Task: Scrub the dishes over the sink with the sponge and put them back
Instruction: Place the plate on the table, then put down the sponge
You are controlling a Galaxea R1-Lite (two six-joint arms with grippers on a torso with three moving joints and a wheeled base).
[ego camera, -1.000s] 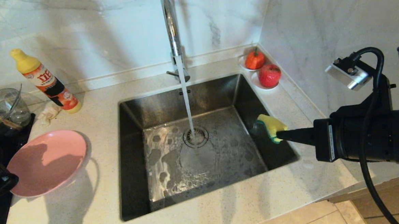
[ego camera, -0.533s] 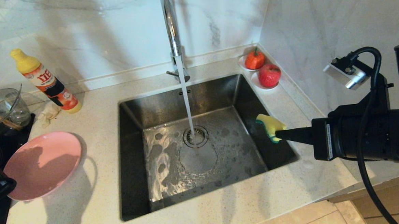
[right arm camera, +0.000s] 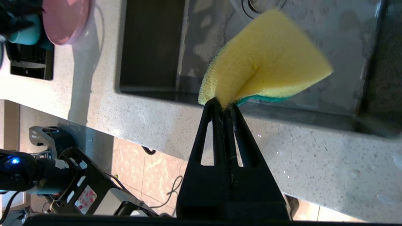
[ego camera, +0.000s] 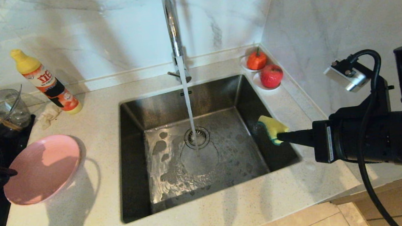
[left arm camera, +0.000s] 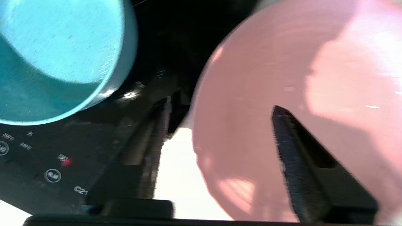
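The pink plate (ego camera: 42, 167) lies on the counter left of the sink (ego camera: 224, 156), its left edge at the black cooktop. My left gripper (ego camera: 1, 173) is at that edge and open. In the left wrist view the left gripper (left arm camera: 223, 105) straddles the plate (left arm camera: 267, 78) rim, one finger over the plate and one outside it, neither touching. The teal-blue bowl (left arm camera: 56, 53) stands on the cooktop beside it. My right gripper (ego camera: 279, 136) is shut on the yellow sponge (ego camera: 272, 126) over the sink's right rim; the sponge (right arm camera: 267, 69) shows its green layer underneath.
Water runs from the chrome faucet (ego camera: 172, 25) onto the drain (ego camera: 197, 138). A detergent bottle (ego camera: 44, 81) and a glass bowl (ego camera: 1, 108) stand at the back left. Two saucers with red fruit (ego camera: 264, 70) sit in the back right corner, against the marble wall.
My left gripper has opened and let go of the pink plate, which has shifted slightly left and settled on the counter. The right gripper with the sponge has barely moved.
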